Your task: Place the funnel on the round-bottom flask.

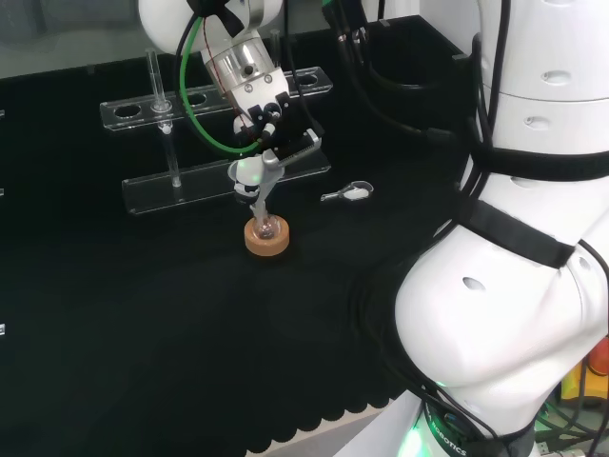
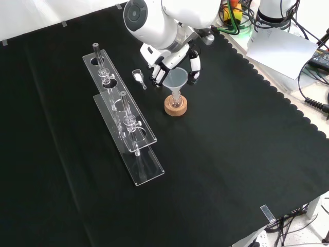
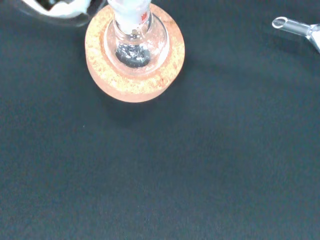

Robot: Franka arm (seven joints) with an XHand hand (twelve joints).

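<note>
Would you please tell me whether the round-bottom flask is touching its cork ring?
Touching: the wrist view shows the round-bottom flask seated in the cork ring, with no gap between them.

Wide bare black cloth (image 2: 231,154) lies open right of and below the cork stand (image 2: 176,107) in the front view. To its left, the clear tube rack (image 2: 123,121) blocks passage, with a small glass scoop (image 2: 138,76) between them.

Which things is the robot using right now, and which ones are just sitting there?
Being used:
funnel, held in the hand
round-bottom flask
cork ring under the flask

Just sitting there:
clear rack with tubes
small glass scoop on the cloth
</note>
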